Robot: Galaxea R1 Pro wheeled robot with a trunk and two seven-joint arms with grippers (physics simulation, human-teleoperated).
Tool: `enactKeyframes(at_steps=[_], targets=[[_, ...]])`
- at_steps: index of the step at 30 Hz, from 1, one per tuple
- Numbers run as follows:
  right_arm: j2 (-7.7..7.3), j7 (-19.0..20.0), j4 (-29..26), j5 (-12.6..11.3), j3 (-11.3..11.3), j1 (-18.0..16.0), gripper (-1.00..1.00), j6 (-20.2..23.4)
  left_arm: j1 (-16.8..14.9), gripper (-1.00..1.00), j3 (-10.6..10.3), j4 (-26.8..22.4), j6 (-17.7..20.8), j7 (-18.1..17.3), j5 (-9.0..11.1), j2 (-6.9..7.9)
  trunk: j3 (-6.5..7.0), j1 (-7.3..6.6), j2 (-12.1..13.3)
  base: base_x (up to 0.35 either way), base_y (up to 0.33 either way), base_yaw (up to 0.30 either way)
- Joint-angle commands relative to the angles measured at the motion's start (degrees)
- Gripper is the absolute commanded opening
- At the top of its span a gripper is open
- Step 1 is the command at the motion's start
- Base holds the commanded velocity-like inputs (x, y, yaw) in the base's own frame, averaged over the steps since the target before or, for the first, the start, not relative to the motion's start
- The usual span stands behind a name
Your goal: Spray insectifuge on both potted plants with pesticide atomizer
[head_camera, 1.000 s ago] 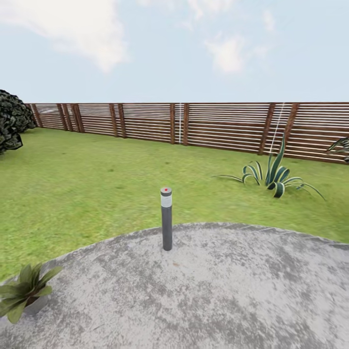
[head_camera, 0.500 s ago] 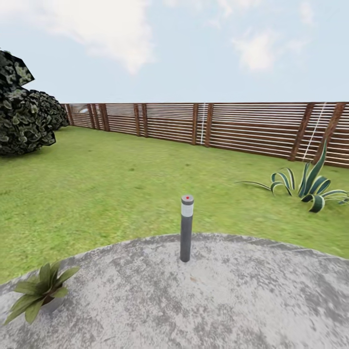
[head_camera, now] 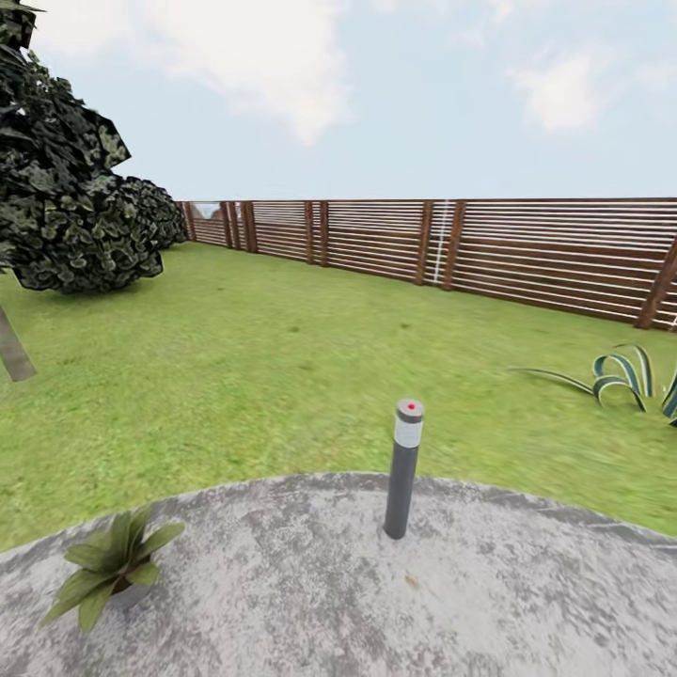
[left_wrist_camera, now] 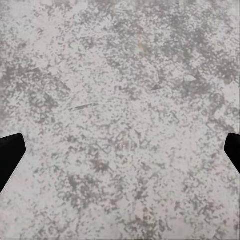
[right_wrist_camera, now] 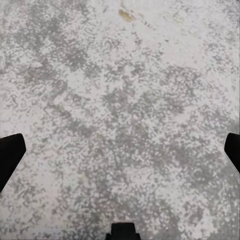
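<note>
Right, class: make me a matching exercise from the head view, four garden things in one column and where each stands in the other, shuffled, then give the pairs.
Things:
1. potted plant
2. bollard light
3. dark shrub
4. slatted fence

Places:
A. far edge of the lawn
B. near left, on the paved patio
C. patio's far rim, near its middle
D. far left, on the grass

Pairs: 1-B, 2-C, 3-D, 4-A
</note>
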Motion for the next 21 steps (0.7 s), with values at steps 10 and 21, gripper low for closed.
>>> enactKeyframes(at_steps=[10, 21], targets=[[0.0, 0.0, 0.0, 0.0, 0.0, 0.0, 1.0, -0.2, -0.1, 1.0, 0.0, 0.1, -0.2, -0.1, -0.1, 0.0, -0.06, 0.03, 0.0, 0.334, 0.0, 0.277], [0.0, 0.0, 0.0, 0.0, 0.0, 0.0, 1.0, -0.2, -0.1, 1.0, 0.0, 0.1, -0.2, -0.1, -0.1, 0.0, -0.06, 0.03, 0.0, 0.334, 0.0, 0.267]])
